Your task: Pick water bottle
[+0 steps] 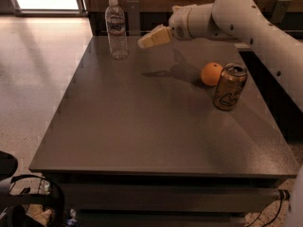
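Observation:
The water bottle (116, 29) is clear with a white cap and a pale label band. It stands upright near the far left corner of the dark table (142, 126). My gripper (143, 42) hangs above the table a short way to the right of the bottle, at about the height of its middle, pointing left toward it. It does not touch the bottle. The white arm reaches in from the upper right.
An orange (211, 74) and a gold drink can (229, 86) stand close together on the right side of the table. A dark counter edge runs along the far right. Pale floor lies to the left of the table.

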Controlling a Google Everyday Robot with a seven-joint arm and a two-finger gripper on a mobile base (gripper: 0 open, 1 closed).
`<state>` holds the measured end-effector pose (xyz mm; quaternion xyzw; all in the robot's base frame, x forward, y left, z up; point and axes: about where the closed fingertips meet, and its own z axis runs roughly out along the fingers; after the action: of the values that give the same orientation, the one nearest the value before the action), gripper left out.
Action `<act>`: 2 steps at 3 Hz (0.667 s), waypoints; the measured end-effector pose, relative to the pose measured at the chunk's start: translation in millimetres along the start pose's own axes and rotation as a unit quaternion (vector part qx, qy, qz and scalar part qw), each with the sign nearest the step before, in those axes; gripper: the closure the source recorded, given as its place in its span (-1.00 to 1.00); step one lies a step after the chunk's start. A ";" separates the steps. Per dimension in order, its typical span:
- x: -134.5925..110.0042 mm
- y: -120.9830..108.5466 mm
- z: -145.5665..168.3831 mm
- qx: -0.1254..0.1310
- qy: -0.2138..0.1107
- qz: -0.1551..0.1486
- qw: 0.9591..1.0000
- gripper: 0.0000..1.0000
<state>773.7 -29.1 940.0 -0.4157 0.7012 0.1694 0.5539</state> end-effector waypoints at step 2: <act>-5.2 11.2 14.7 -0.019 -0.005 0.004 1.000 -1.00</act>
<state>774.7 -10.1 937.4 -0.4228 0.6967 0.1872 0.5485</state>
